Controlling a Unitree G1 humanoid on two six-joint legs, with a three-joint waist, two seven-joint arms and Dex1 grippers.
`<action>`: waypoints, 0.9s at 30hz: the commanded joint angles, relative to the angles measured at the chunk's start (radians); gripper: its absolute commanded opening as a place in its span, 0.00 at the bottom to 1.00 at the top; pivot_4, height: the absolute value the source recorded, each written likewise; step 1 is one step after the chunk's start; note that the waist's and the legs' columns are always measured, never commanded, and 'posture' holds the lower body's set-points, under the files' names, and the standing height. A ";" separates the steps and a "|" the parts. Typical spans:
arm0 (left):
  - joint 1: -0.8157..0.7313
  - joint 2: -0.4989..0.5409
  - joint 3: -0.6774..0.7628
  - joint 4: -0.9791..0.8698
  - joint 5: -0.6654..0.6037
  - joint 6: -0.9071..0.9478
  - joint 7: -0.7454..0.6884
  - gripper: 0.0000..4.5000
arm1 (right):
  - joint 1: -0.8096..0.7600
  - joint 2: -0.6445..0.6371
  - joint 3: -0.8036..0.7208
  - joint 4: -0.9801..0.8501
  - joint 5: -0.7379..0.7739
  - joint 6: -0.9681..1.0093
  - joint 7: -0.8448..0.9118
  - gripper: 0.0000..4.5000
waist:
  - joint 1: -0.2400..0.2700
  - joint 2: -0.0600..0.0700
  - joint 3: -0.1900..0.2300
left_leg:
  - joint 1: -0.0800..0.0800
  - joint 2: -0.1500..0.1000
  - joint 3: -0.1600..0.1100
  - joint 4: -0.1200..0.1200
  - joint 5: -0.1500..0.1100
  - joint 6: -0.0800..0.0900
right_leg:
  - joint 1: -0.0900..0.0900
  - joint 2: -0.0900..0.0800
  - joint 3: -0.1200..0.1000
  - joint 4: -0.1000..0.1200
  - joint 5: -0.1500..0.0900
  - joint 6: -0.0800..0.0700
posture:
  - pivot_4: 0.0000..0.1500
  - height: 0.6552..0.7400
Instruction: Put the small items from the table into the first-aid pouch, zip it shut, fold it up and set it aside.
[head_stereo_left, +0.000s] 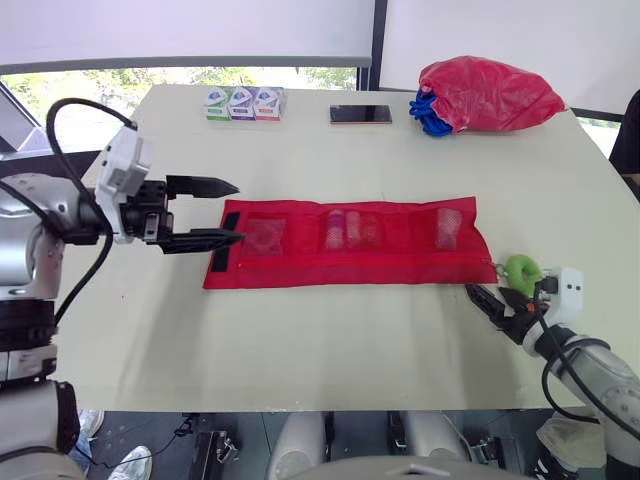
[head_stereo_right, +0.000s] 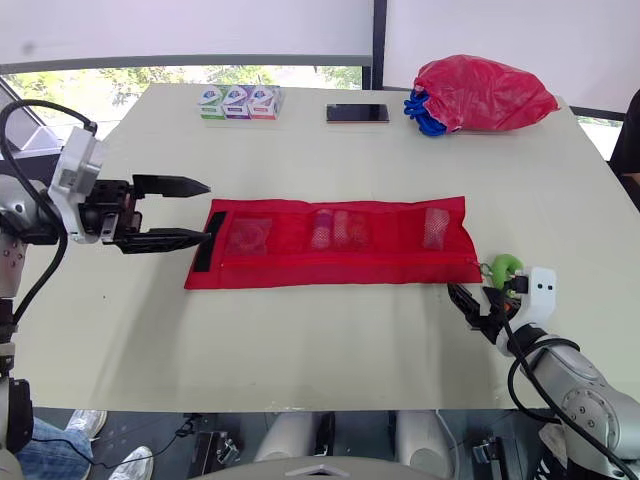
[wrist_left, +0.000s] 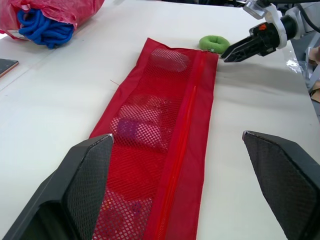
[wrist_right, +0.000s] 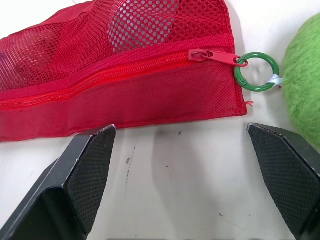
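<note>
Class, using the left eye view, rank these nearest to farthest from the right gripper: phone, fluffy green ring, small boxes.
1. Fluffy green ring, right beside the right gripper.
2. Phone, far edge, middle.
3. Small boxes, far edge, towards the left.

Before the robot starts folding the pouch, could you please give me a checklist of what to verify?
1. Zipper shut: slider sits at the end of the pouch, by the green ring: ok.
2. Small items inside the mesh pockets: ok.
3. Pouch lying flat and unfolded on the table: ok.
4. Left gripper open at the black strip end: ok.
5. Right gripper open, not touching the pouch: ok.
6. Whether the three small boxes at the far edge belong inside: cannot tell.
</note>
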 joint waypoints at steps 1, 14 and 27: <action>0.010 0.008 0.026 -0.066 -0.045 0.015 -0.026 0.98 | -0.016 0.005 0.003 0.009 0.013 -0.008 -0.008 1.00 | 0.000 0.000 0.000 | 0.000 0.000 0.000 0.000 0.000 0.000 | 0.000 0.000 0.000 0.000 0.000 0.000 | 1.00 1.00; 0.027 -0.045 -0.034 -0.194 -0.076 0.040 -0.004 0.98 | -0.077 0.119 0.046 0.032 0.035 -0.007 -0.084 1.00 | -0.006 -0.001 0.000 | 0.002 0.001 0.002 0.000 0.000 0.000 | 0.000 0.002 0.002 0.001 0.000 0.000 | 1.00 1.00; -0.004 -0.085 -0.073 -0.206 -0.077 0.041 0.001 0.98 | -0.179 0.365 -0.047 0.103 0.209 -0.093 -0.288 1.00 | -0.008 0.000 0.000 | 0.002 0.003 0.003 0.000 0.000 0.000 | 0.000 0.003 0.003 0.001 0.003 -0.002 | 1.00 1.00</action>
